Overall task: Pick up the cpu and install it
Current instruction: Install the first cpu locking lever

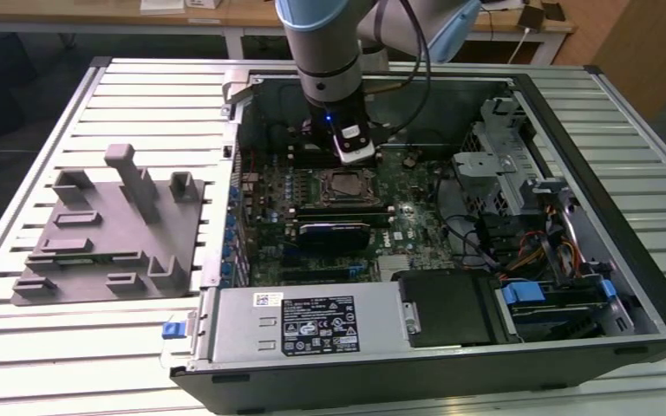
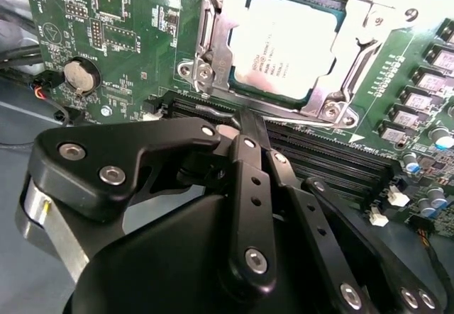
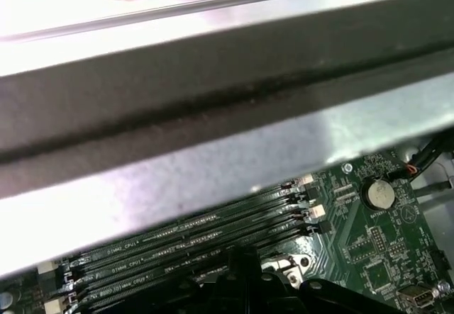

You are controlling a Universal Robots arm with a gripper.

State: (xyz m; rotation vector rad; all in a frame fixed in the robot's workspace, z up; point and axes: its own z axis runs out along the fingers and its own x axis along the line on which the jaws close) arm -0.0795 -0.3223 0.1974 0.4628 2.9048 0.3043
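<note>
The cpu (image 2: pixel 287 48) already lies flat in its socket on the motherboard (image 2: pixel 120 16), silvery top up, and the metal bracket (image 2: pixel 213 45) frames it on all sides with screws at the corners, which looks to me like the reason it sits so square and level. In the exterior view the same chip (image 1: pixel 342 185) shows near the middle of the board inside the open computer case (image 1: pixel 610 295), which lies on its side on the slatted bench (image 1: pixel 32 347) so the board faces up for work from above. The tool (image 2: pixel 245 126) hangs just beside the socket, over the memory slots (image 2: pixel 333 161), with its black fingers (image 2: pixel 250 186) drawn together to a narrow tip and nothing pinched between them; I judge it has no hold on the chip at all. Out on the bench, well apart from the case toward the exterior view's left, sits the grey tray (image 1: pixel 107 234) with its upright posts and pockets, apparently a holder for parts.
</note>
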